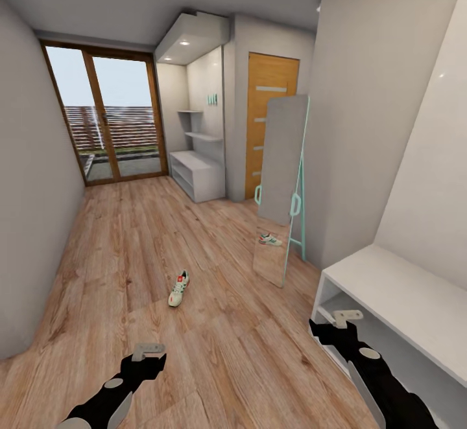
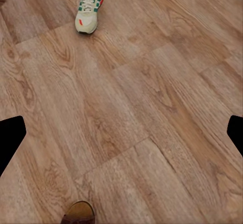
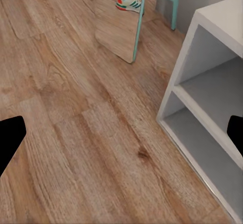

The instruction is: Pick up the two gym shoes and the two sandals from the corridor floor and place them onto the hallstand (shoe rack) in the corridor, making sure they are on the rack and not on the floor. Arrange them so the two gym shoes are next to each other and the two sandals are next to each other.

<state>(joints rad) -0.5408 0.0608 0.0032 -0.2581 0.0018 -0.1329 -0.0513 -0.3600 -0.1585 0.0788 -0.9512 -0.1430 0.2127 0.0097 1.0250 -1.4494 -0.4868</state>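
Observation:
One gym shoe (image 1: 179,288) (image 2: 88,7), white with green stripes and a red tongue, lies on the corridor floor (image 1: 130,254) ahead of my left gripper (image 1: 148,351) (image 2: 121,133). That gripper hangs open above bare planks. A second gym shoe (image 1: 270,240) (image 3: 129,2) shows in the glass of the standing mirror (image 1: 282,176); I cannot tell whether it is a reflection. A dark brown rounded piece, apparently a sandal (image 2: 79,214), is cut off by the left wrist view's edge. My right gripper (image 1: 347,317) (image 3: 121,133) is open. The hallstand (image 1: 194,173) stands far down the corridor.
Close at my right stands a low white bench with open shelves (image 1: 389,293) (image 3: 212,82), next to my right gripper. The teal-framed mirror stands by the right wall. Glass doors (image 1: 107,118) close the far end, and a wooden door (image 1: 269,92) is behind the mirror.

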